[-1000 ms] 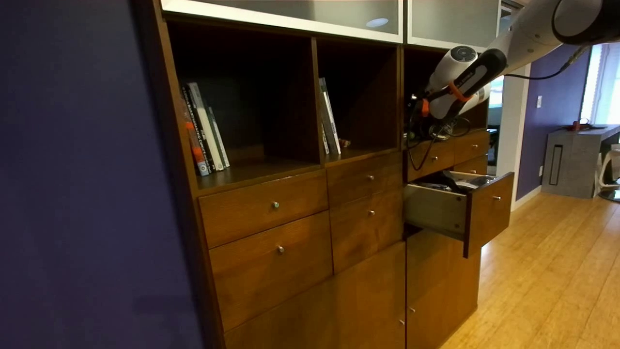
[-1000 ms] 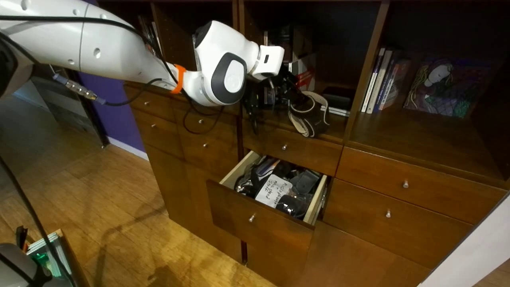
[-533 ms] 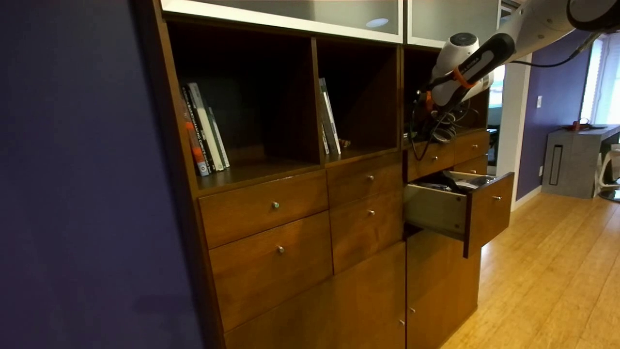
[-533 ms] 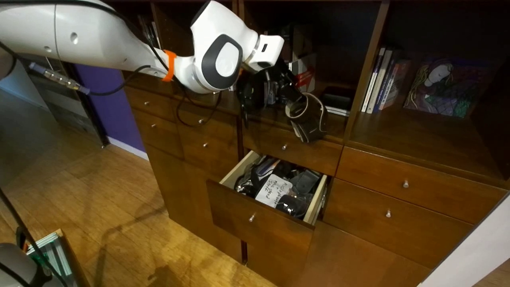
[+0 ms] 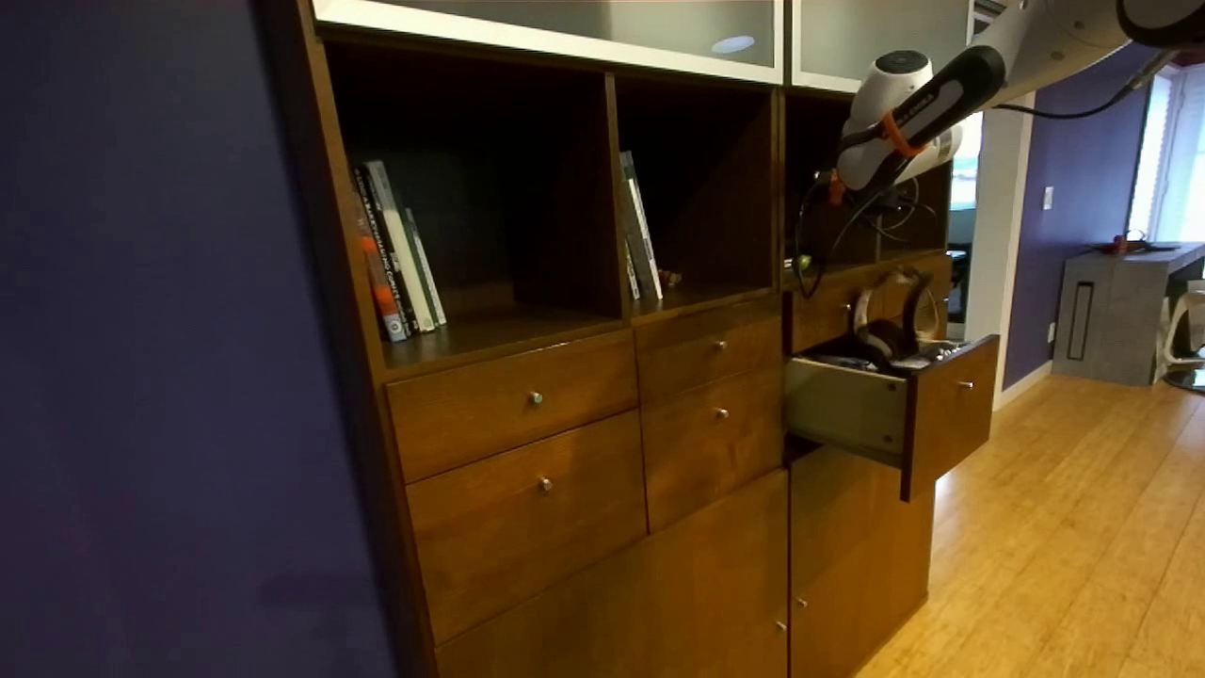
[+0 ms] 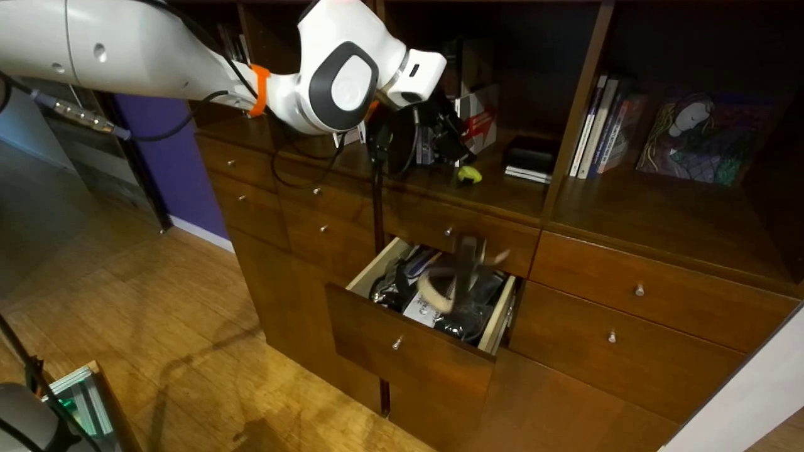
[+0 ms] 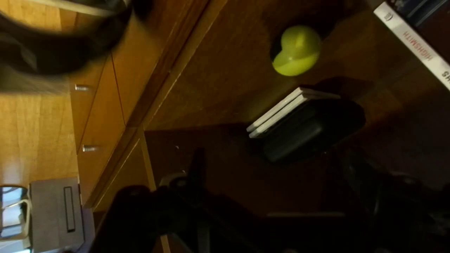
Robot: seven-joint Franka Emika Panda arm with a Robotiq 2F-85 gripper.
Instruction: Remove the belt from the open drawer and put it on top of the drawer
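Observation:
The belt point(image 6: 440, 289) is a dark strap with a pale inner side, blurred in loops over the open drawer point(image 6: 433, 361). It also shows in an exterior view point(image 5: 890, 325) and as a blurred dark band in the wrist view point(image 7: 66, 52). I cannot tell whether it rests on the drawer's contents. The drawer has a reddish-brown front with one knob and also shows in an exterior view point(image 5: 951, 414). My gripper point(image 7: 277, 165) is open, with its dark fingers apart and nothing between them. It is up at the shelf opening, apart from the belt.
A yellow-green object point(image 7: 297, 51) lies on the shelf. A black case point(image 6: 531, 154) sits on white books beside it, and a red-and-white box point(image 6: 480, 119) stands behind. The drawer holds bags and a white note point(image 6: 421, 311). A cable hangs from my arm.
The belt hung from my gripper at the shelf edge; it has been let go and has dropped to the drawer. My arm has risen and drawn back slightly. The yellow-green object is uncovered.

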